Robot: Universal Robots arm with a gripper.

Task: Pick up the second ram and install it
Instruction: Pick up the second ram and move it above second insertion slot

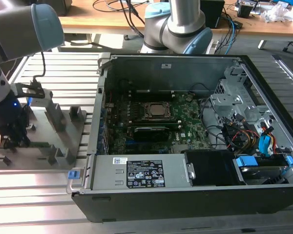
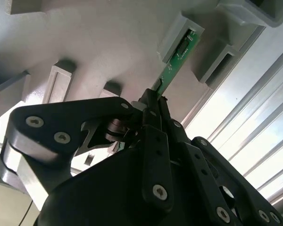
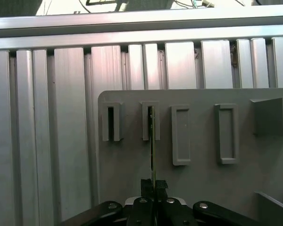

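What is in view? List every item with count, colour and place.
table: one, slotted aluminium, under everything
fixture plate: one, grey, on the table at the exterior view's left
second ram: one, green, standing in a fixture plate slot
computer case: one, black, open, beside the plate
motherboard: one, green, inside the case
processor socket: one, silver, on the motherboard
cables: several, mixed colours, inside the case
arm: one, grey and blue, base beyond the case
gripper: one, black, shut on the second ram
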